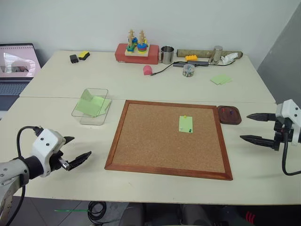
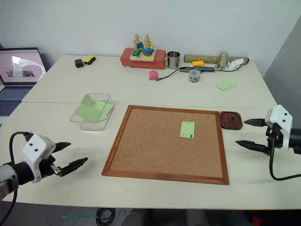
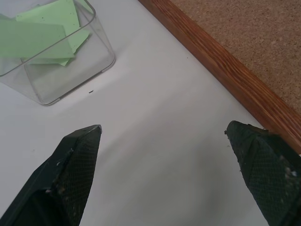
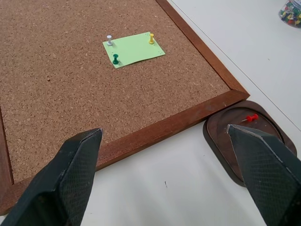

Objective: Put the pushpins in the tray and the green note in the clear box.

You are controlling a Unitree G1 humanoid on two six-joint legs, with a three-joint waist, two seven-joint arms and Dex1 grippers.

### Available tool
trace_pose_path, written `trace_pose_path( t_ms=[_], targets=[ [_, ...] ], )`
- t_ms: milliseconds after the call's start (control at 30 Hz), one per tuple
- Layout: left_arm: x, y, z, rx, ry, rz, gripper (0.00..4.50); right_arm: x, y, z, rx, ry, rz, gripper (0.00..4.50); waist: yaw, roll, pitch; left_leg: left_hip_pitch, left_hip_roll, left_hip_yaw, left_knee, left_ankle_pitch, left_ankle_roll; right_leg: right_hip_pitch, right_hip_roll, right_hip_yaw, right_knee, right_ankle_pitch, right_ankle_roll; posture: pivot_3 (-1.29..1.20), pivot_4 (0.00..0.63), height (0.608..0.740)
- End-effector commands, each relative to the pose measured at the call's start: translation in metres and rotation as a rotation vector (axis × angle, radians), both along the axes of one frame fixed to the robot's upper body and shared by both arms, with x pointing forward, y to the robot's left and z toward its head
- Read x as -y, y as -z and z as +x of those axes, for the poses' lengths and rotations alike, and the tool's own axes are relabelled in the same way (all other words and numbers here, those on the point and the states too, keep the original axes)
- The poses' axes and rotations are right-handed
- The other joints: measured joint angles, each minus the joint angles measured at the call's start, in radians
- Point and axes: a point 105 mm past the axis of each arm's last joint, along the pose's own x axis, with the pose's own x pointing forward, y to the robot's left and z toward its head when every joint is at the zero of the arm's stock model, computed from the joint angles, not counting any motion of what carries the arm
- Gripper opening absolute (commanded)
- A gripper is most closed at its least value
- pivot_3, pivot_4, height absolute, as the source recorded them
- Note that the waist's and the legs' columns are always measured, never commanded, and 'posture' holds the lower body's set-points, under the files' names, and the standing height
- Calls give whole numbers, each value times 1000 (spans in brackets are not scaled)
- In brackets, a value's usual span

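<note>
A: Corkboard (image 1: 169, 139) first. What sits on it?

B: The green note (image 4: 134, 48), flat on the cork, toward the edge nearest the tray (image 4: 221, 141). Three pushpins stand in the note: a dark green pin at one corner, a white pin (image 4: 109, 40) at another, and a yellow pin along one side.

A: And the tray?

B: It lies on the bench (image 1: 141, 84), just beside the corkboard's right frame near the far corner. A red pin (image 4: 252, 117) lies inside it.

A: Where is the clear box (image 1: 91, 106)?

B: On the bench to the left of the corkboard, apart from it. Bent green sheets (image 3: 44, 35) already lie inside.

A: The arms?

B: The left gripper (image 1: 70, 150) hovers over bare bench near the board's left frame, short of the box, its fingers spread wide and holding nothing. The right gripper (image 1: 254, 127) hangs to the right of the board, close to the tray, its fingers likewise spread and empty.

A: Anything behind?

B: A metal cup (image 1: 167, 54), a small jar of coloured bits (image 1: 188, 70) and a laptop (image 1: 16, 63) at the far left.
</note>
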Motion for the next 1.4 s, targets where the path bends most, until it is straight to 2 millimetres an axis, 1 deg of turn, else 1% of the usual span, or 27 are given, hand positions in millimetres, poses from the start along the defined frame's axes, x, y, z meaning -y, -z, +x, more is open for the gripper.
trace_pose_path(
  t_ms=[33,500,933,1133,1300,1400],
  targets=[
    [4,-16,1,62,30,4,4500,-1,-6,2,29,-14,-11,4458,0,0,0,0,0,0,0,0,0,0,0,0,0,0,0,0,150,740],
    [-2,-13,1,38,0,42,4500,-4,-3,3,36,-12,-6,4458,0,0,0,0,0,0,0,0,0,0,0,0,0,1,-1,0,150,740],
    [3,-16,7,34,30,50,4500,12,1,-6,-5,45,-29,4458,0,0,0,0,0,0,0,0,0,0,0,0,1,1,-2,0,150,740],
    [2,-19,14,49,37,62,4500,9,3,-8,-6,47,-22,4458,-1,0,0,0,0,0,0,0,0,0,0,0,1,1,-2,0,150,740],
    [6,-26,19,73,60,43,4500,6,4,-10,-4,47,-17,4458,0,0,0,0,0,0,0,0,0,0,1,0,2,1,-2,0,150,740],
    [19,-34,25,94,101,10,4500,2,0,-10,20,47,-1,4458,0,0,0,0,0,0,0,0,0,0,1,0,2,1,-2,0,150,740]
  ],
)
